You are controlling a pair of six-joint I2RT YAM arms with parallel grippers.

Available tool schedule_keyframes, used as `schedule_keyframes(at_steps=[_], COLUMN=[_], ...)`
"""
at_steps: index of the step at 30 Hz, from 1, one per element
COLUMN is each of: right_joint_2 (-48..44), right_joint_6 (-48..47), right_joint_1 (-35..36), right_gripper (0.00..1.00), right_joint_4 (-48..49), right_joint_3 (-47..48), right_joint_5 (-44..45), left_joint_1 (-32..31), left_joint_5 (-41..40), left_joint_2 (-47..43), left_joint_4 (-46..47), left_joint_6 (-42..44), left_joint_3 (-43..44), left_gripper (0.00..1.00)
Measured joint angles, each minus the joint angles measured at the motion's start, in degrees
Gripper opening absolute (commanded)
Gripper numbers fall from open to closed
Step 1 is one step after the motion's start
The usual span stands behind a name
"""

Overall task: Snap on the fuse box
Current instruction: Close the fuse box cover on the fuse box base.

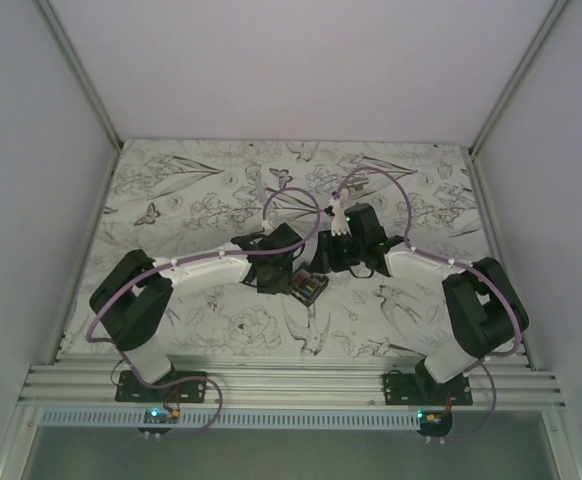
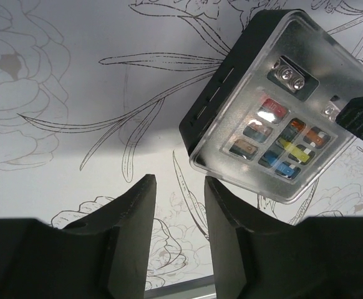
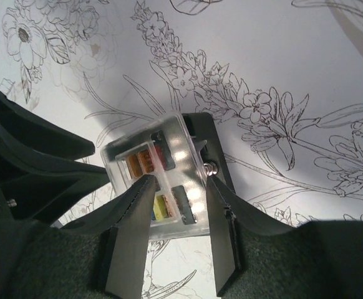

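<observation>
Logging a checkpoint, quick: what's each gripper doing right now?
Left gripper: open, holding nothing.
Right gripper: part open over the fuse box.

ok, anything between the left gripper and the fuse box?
Nothing visible. The left gripper is open over the bare floral table. The fuse box is ahead, up and right in its wrist view, with only table between. The right gripper is part open over the box's top.
</observation>
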Motion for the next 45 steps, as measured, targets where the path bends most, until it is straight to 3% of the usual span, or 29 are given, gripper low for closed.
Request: schedule_keyframes(at_steps=[11,18,26,45], right_joint_2=[-3.9,-6.0,-4.5,-2.1], right_joint_6=[-0.2,-1.0,-1.3,-1.9], right_joint_1=[0.0,0.0,0.0,-0.1], right_gripper=[0.47,0.49,0.48,0.40], right_joint_4=[-2.4,-2.5,-3.1,-0.9], right_joint_3=[-2.4,-2.4,-2.4,-5.6], right_joint_5=[2.9,4.5,4.8,2.8], left_joint_1=[0.5,1.8,2.8,3.3], left_joint_5=[0.7,2.8,5.2,10.4], left_joint_2=[-4.0,-6.5,-2.4,1.7], left_joint_4=[0.5,0.9,1.1,1.5], left_joint_6=[-0.1,-0.9,-1.5,-3.3], left_joint_3=[-1.7,-2.3,-0.7,1.1], left_gripper=[0.50,0.50,0.50,0.46])
